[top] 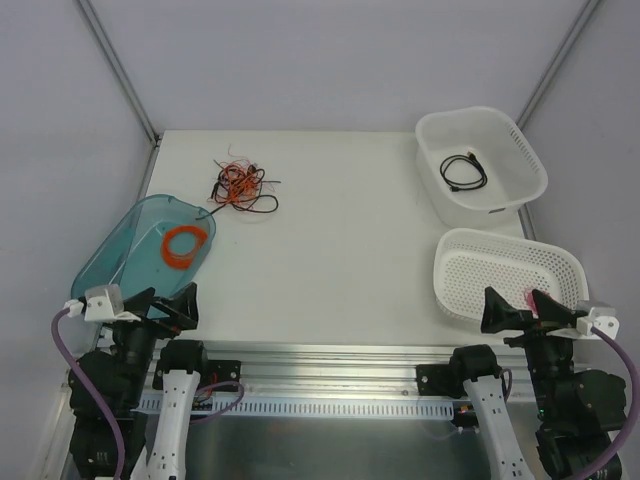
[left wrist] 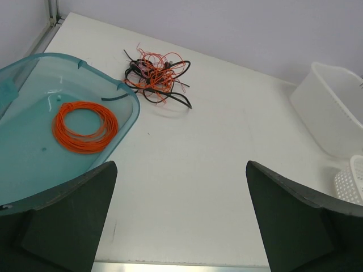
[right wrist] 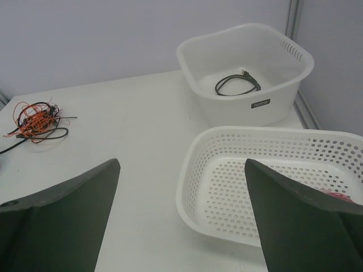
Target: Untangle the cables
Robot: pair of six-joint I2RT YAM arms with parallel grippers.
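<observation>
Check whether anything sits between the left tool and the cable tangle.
Nothing visible blocks it. Bare table runs from the open left tool to the cables. The teal bin sits just left of that line, its rim close beside the tangle, so a straight approach looks clear.

Cables [top: 240,187] lie on the table [top: 330,270], at its far side, left of centre; just near-left of them, a tub [top: 120,235] sits at the left edge, with a wound coil [top: 186,245] in it; at far right, a basket [top: 530,165] holds one looped cord [top: 464,172]; before it, at the right edge, stands a second basket [top: 460,280]; both baskets are well apart from the cables.
</observation>
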